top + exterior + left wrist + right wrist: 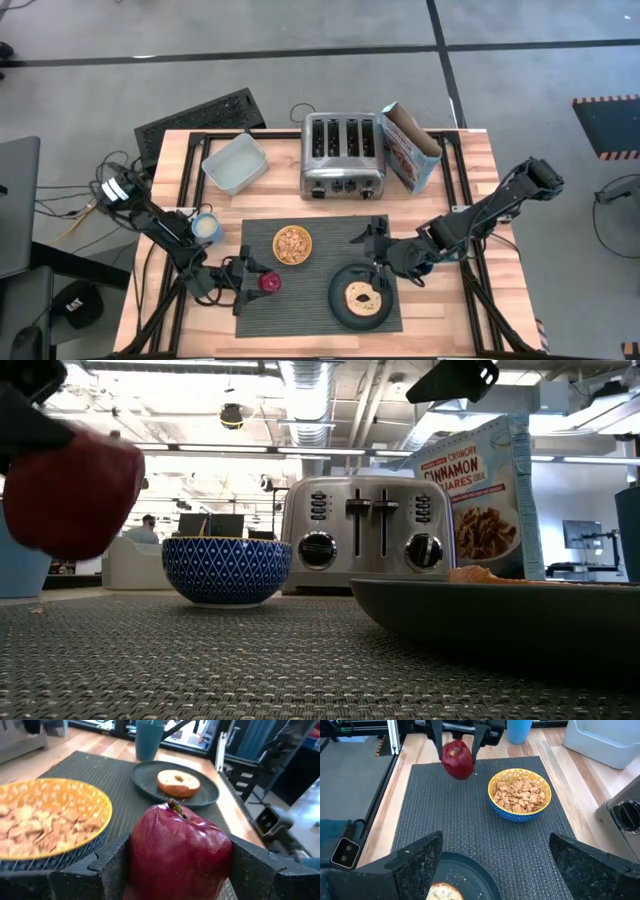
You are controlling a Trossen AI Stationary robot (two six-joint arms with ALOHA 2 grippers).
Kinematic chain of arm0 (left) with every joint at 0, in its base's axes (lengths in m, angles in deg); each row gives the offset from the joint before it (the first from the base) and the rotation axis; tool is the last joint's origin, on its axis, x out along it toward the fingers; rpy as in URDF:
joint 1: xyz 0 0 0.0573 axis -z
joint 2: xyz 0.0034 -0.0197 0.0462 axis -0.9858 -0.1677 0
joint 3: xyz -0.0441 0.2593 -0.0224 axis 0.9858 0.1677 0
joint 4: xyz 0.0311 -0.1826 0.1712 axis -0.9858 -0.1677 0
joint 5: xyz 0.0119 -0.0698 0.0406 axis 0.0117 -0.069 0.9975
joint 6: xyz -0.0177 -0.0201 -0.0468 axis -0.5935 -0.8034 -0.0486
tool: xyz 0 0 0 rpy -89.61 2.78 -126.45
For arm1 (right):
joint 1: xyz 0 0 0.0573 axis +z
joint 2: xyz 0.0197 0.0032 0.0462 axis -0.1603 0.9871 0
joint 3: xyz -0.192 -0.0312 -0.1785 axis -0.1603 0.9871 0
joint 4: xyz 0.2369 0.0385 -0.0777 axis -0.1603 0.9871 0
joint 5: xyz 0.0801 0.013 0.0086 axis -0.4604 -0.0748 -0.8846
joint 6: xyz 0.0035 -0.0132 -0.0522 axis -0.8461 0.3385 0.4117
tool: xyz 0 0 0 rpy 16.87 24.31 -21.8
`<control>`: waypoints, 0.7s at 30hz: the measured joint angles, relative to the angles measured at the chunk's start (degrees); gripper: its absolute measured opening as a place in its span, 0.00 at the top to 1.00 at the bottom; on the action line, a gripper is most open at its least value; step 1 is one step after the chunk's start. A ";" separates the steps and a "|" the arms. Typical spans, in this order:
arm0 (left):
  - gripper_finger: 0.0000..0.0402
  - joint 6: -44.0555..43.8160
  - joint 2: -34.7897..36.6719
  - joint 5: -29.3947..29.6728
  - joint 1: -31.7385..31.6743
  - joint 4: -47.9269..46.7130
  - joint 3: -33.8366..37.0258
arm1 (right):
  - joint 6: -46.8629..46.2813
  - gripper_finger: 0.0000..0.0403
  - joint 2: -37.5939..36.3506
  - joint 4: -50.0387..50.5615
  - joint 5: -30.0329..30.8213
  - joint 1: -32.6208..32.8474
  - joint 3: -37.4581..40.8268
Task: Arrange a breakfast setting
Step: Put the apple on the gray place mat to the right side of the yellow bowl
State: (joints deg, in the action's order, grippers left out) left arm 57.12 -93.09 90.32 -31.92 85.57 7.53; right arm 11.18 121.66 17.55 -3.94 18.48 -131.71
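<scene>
While the left gripper clamps the apple at lower left, lower it gently onto the mat; right gripper hangs open.

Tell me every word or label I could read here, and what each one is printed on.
"CRUNCHY CINNAMON SQUARES CEREAL": on the front of the cereal box beside the toaster; the small line above is too blurred to read.
Markings around the toaster's knobs and buttons: too small to read.
White mark on a dark object on the floor left of the table: too small to read.
</scene>
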 joint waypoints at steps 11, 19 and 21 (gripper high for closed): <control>0.31 -5.58 -9.33 3.15 0.07 2.56 -0.09 | 0.48 0.02 0.00 -0.04 0.00 -0.11 0.00; 0.27 -6.08 -10.20 -0.90 0.09 2.98 -0.11 | 0.59 0.02 0.00 -0.62 0.00 -0.11 0.00; 0.27 -6.12 -10.20 -1.23 0.07 2.90 -0.11 | 0.59 0.02 0.00 -0.63 0.01 -0.11 0.00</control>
State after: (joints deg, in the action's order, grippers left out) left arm 51.00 -103.29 89.09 -31.85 88.47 7.42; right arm 11.77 121.66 16.92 -3.93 18.37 -131.71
